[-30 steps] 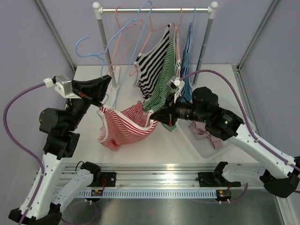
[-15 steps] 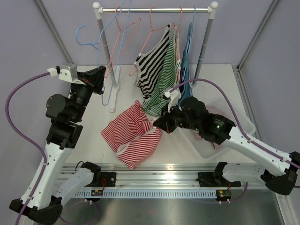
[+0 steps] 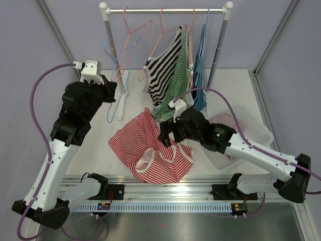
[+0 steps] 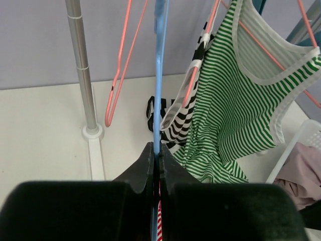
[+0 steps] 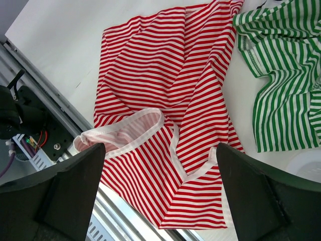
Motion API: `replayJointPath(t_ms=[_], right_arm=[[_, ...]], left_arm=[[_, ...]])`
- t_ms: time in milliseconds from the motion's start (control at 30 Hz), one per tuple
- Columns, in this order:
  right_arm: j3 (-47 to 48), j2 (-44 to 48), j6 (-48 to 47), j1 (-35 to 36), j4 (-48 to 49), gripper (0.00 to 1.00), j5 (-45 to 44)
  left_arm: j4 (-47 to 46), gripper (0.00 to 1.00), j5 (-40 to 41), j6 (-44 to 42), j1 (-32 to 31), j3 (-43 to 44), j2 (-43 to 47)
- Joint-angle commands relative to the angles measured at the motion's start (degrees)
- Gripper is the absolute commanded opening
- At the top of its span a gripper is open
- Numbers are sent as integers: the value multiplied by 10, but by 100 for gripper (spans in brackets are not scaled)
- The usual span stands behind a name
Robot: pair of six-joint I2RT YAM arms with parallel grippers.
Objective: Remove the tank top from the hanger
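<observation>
The red-and-white striped tank top (image 3: 145,148) lies crumpled on the white table near its front edge, off any hanger, and fills the right wrist view (image 5: 165,95). My right gripper (image 3: 168,136) hovers well above it, open (image 5: 160,150), with nothing between its fingers. My left gripper (image 3: 108,93) is shut on the lower part of a bare blue hanger (image 3: 114,103) beside the rack's left post. In the left wrist view the blue hanger (image 4: 159,75) rises straight up out of the closed jaws (image 4: 156,150).
The rack (image 3: 165,10) at the back carries pink hangers (image 3: 131,42), a black-striped top (image 3: 163,70), a green-striped top (image 3: 175,90) and a blue garment (image 3: 199,70). A clear bin (image 3: 258,131) with pinkish clothes stands at the right. The red top's hem reaches the front rail.
My right gripper has opened and let go of the red tank top, which has dropped and spread on the table. My left arm has carried the blue hanger back toward the rack.
</observation>
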State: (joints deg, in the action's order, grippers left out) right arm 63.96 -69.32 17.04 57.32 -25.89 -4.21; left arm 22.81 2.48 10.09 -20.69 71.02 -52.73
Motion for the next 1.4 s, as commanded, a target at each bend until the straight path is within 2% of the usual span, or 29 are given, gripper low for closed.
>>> replayJointPath(t_ms=[0, 33, 233, 567, 733, 900, 967, 1033, 1133, 1200, 1233, 1367], right_arm=[[-4, 24, 9, 5, 28, 99, -38], [-4, 27, 11, 6, 28, 99, -38], [-18, 53, 9, 6, 28, 100, -40], [-27, 87, 3, 5, 21, 99, -36], [-29, 83, -2, 5, 26, 100, -30], [-22, 40, -23, 6, 33, 99, -39], [-10, 8, -24, 5, 32, 100, -32], [-7, -11, -24, 5, 45, 100, -24], [1, -67, -31, 6, 65, 99, -24], [19, -98, -38, 5, 64, 100, -40], [27, -132, -38, 5, 59, 100, -41], [58, -201, -31, 8, 58, 99, -34]], left_arm=[[59, 0, 18, -24, -1, 108, -93], [71, 0, 14, -30, -1, 158, -113], [112, 0, 39, -45, -1, 291, -251], [222, 0, 57, -81, -1, 666, -505], [218, 0, 72, -90, -1, 696, -555], [213, 14, 67, -91, -1, 685, -563], [220, 16, 67, -90, -1, 696, -568], [222, 26, 61, -91, -1, 700, -566], [226, 55, 53, -83, -1, 696, -539], [223, 63, 49, -77, -1, 682, -518], [225, 97, 46, -75, -1, 677, -505], [225, 99, 49, -59, -1, 649, -419]])
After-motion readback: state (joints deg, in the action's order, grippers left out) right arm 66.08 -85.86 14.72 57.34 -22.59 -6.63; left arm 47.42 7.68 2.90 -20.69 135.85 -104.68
